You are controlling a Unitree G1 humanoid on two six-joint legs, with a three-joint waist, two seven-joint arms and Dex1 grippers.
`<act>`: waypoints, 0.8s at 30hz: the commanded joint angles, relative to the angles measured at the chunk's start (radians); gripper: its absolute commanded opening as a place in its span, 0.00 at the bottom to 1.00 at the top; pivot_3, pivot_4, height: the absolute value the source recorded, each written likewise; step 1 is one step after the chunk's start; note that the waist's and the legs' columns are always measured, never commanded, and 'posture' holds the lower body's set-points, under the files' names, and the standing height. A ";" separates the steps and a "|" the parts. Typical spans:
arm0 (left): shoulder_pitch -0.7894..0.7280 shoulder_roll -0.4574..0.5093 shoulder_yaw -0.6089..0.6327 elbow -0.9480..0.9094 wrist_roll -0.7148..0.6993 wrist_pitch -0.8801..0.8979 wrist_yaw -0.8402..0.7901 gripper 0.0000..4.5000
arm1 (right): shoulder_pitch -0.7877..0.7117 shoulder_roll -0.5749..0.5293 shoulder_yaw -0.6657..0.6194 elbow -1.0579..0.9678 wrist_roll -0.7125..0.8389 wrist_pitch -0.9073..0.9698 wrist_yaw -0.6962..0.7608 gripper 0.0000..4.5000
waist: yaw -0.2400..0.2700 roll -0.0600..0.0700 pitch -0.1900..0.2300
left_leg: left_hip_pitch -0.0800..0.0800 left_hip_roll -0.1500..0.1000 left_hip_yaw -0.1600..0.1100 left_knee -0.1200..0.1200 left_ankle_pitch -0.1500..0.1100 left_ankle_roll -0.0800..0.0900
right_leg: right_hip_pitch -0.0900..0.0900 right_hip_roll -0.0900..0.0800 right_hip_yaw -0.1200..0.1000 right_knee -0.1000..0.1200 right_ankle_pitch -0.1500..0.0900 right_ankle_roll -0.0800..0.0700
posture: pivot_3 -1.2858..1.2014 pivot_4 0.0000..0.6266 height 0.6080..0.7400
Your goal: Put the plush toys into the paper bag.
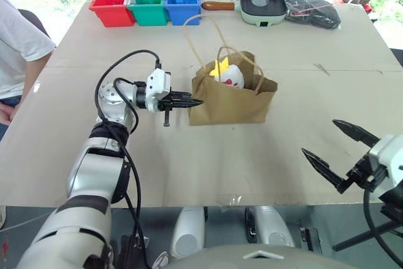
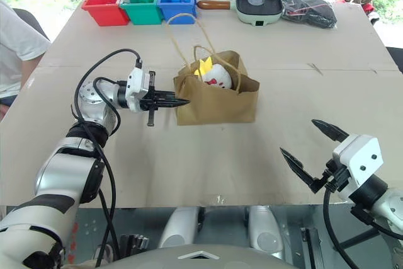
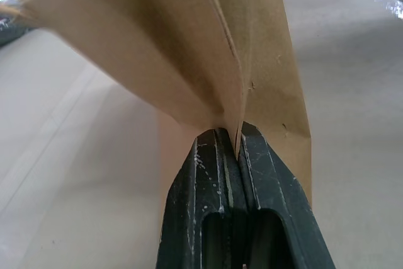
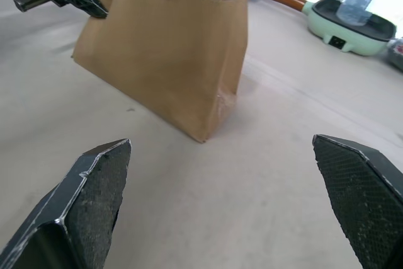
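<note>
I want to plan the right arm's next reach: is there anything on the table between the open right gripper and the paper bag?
Nothing visible. Bare table lies between the right gripper and the paper bag, whose far side edge the left gripper pinches.

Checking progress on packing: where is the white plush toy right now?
The white plush toy sits inside the open paper bag at mid-table, nearer than the coloured bins.

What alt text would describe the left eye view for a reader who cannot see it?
The left gripper pinches the side edge of a brown paper bag standing on the table, with a white plush toy inside. The right gripper waits open nearby; three coloured bins stand behind.
</note>
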 commanded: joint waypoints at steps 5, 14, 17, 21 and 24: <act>0.003 0.056 -0.015 -0.031 -0.061 0.070 -0.005 0.39 | -0.053 -0.018 0.029 -0.020 0.007 0.004 -0.018 1.00 | -0.002 0.000 0.000 | 0.000 0.000 0.000 0.000 0.000 0.000 | 0.000 0.000 0.000 0.002 0.000 0.000 | 0.52 0.24 1.00; 0.251 0.180 0.172 -0.394 -0.144 0.453 0.109 0.97 | -0.128 -0.059 0.032 0.020 0.055 0.033 0.004 1.00 | -0.014 0.000 0.000 | 0.001 0.001 0.001 0.001 0.000 0.000 | -0.001 0.000 0.001 0.006 0.000 0.000 | 0.52 0.24 1.00; 0.446 0.241 0.262 -0.640 -0.190 0.619 0.228 0.97 | -0.117 -0.076 -0.012 0.055 0.087 0.037 0.035 1.00 | -0.017 0.001 0.000 | 0.002 0.001 0.001 0.000 0.000 0.000 | -0.001 0.000 0.002 0.007 0.000 -0.001 | 0.52 0.24 1.00; 0.750 0.287 0.407 -0.975 -0.270 0.815 0.374 0.97 | -0.030 -0.103 -0.128 0.139 0.095 -0.007 0.149 1.00 | -0.012 0.000 0.000 | 0.003 0.002 0.002 0.000 0.000 0.000 | -0.001 -0.001 0.002 0.008 -0.002 -0.004 | 0.52 0.24 1.00; 0.944 0.276 0.495 -1.150 -0.283 0.873 0.460 0.97 | 0.029 -0.120 -0.204 0.218 0.086 -0.046 0.230 1.00 | 0.002 0.001 0.000 | 0.004 0.002 0.005 -0.001 0.000 0.000 | 0.000 -0.003 0.004 0.006 -0.003 -0.005 | 0.52 0.24 1.00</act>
